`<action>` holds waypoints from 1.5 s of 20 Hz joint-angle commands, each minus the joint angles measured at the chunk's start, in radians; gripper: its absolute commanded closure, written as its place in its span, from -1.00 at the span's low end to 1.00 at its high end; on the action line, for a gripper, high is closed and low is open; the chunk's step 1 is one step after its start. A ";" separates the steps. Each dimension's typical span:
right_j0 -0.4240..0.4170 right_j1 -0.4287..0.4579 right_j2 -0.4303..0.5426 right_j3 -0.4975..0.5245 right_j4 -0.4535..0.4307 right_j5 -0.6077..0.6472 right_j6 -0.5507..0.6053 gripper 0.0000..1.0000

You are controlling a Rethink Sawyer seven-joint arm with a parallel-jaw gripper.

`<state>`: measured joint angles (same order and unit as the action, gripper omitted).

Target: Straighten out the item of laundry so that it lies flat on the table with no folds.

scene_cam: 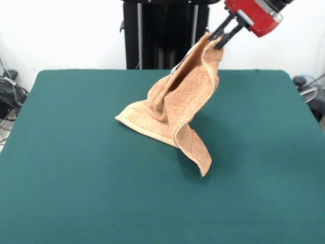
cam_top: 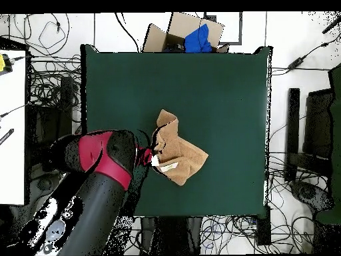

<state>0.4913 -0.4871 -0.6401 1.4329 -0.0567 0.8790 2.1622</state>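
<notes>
The tan terry towel [scene_cam: 180, 104] is held up by one corner, its upper part lifted off the table and hanging in folds. Its lower part rests crumpled on the dark green table [scene_cam: 76, 178], with one pointed corner toward the front. My gripper [scene_cam: 221, 36] comes in from the upper right and is shut on the towel's top corner, well above the table. In the overhead view the towel [cam_top: 178, 152] lies near the table's middle [cam_top: 220, 87], with the gripper [cam_top: 152, 155] at its left edge, where a small white tag shows.
The robot's black pedestal [scene_cam: 165, 33] stands behind the table's far edge. In the overhead view a cardboard box with blue cloth [cam_top: 190, 37] sits beyond the table's top edge, and cables lie on the floor all around.
</notes>
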 commanded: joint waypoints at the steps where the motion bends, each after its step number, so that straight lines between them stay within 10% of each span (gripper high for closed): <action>1: 0.027 0.034 0.061 0.088 0.082 0.030 0.319 1.00; 30: 0.092 0.092 0.007 0.086 0.195 0.043 0.350 1.00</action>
<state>0.5763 -0.4106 -0.6536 1.4490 0.0730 0.8790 2.1622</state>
